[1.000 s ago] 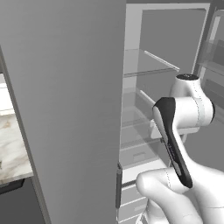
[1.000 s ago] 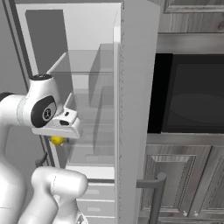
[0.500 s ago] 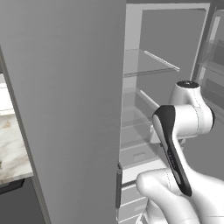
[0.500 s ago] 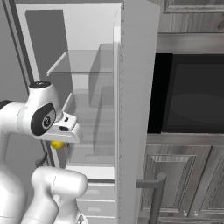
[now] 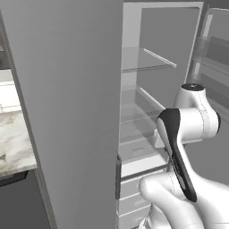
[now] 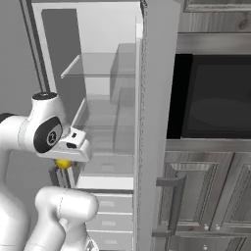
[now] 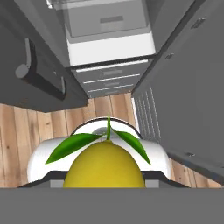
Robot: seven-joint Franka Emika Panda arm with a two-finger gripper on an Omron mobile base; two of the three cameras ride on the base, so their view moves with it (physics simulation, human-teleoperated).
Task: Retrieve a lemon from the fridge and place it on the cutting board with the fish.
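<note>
One lemon, seemingly pincer-held, beside fridge edge

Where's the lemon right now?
The lemon is held in the tool, out in front of the open fridge; the right base view shows it yellow under the hand, level with the lowest shelf, above the pale drawers.

A black built-in oven sits in the dark wood-grain cabinets, with a panelled door and a vertical bar handle below it. A marbled countertop lies at the far left, above a dark cabinet front. The floor is pale wooden planks.
</note>
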